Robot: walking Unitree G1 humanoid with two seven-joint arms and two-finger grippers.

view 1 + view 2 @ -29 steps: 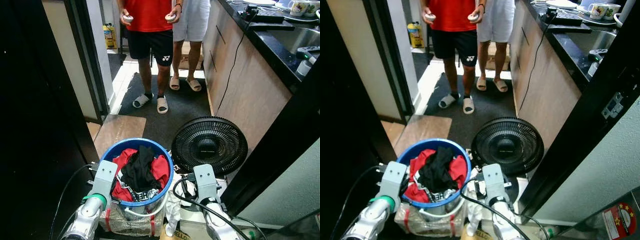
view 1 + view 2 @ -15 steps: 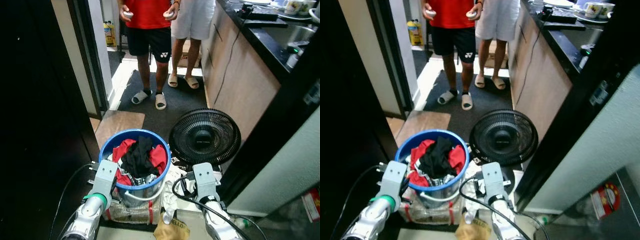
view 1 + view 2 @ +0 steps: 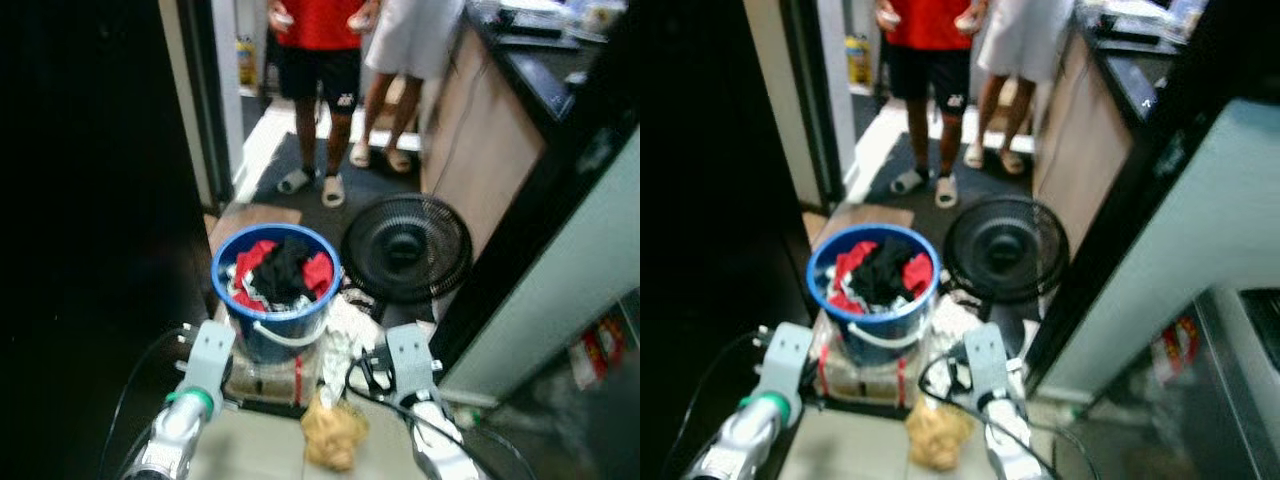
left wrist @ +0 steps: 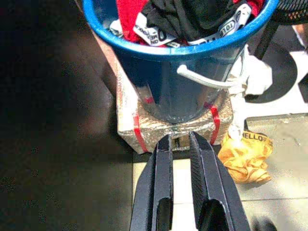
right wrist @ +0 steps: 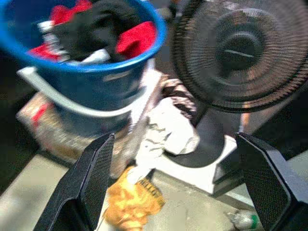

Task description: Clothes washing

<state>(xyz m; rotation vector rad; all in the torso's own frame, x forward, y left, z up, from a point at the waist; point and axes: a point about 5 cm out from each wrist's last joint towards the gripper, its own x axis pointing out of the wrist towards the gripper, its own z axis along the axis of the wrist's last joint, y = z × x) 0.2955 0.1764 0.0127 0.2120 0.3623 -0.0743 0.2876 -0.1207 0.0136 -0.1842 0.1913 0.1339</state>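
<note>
A blue bucket (image 3: 272, 318) holding red and black clothes (image 3: 283, 270) stands on a clear-wrapped package bound with red tape (image 4: 139, 126), on the floor ahead of me. Its white handle (image 4: 208, 80) hangs down the front. In the left wrist view my left gripper (image 4: 179, 137) is shut, empty, low in front of that package. My right gripper (image 5: 174, 138) is open, with nothing between its fingers, and faces the bucket's right side and the fan.
A black floor fan (image 3: 405, 246) stands just right of the bucket. A yellow bag (image 3: 331, 440) and white cloth (image 3: 346, 326) lie on the tiles near me. Two people (image 3: 325, 60) stand in the passage beyond. A counter (image 3: 505, 110) and a pale wall (image 3: 1160, 250) close the right side; the left is dark.
The whole picture has shifted and blurred: the camera has drawn back, so bucket and fan look farther off and more floor shows. Both arms keep their place in the picture.
</note>
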